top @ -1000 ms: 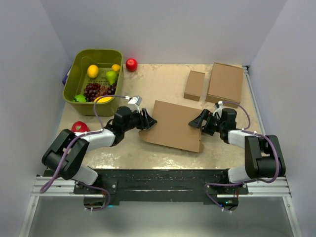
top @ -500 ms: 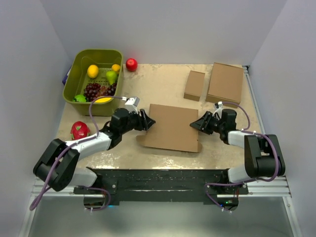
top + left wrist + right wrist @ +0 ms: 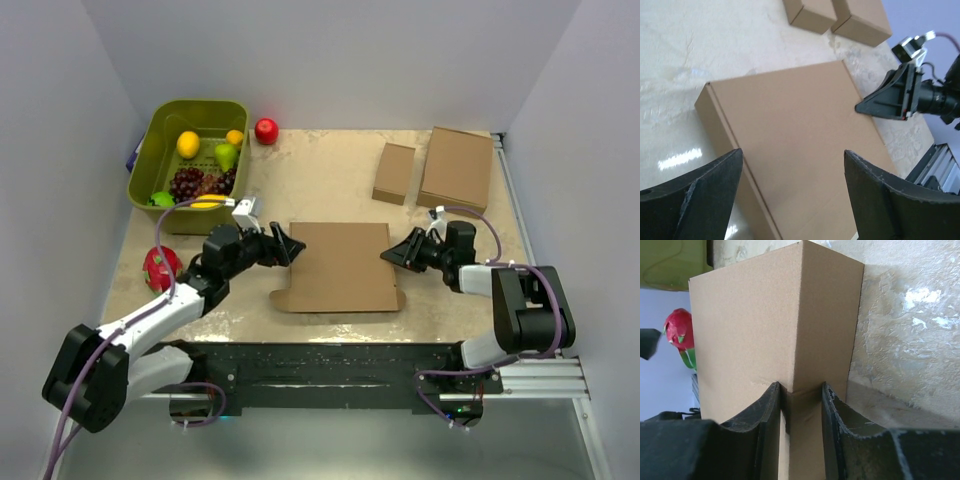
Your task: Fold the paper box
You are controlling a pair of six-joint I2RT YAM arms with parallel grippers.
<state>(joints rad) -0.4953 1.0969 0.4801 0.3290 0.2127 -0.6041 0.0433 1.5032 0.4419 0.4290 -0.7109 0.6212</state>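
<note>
The paper box (image 3: 340, 268) looked light but stiff and easily creased. The right gripper (image 3: 800, 390) pinched its right edge, a sound hold. The left gripper (image 3: 792, 156) stood wide open and empty near the left edge.

The paper box (image 3: 340, 265), plain brown cardboard, lies folded flat and closed near the table's (image 3: 330, 180) front middle

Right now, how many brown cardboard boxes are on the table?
3: the paper box lies flat in the centre, a small narrow box sits behind it, and a medium flat box is just right of that. None appears hidden.
</note>
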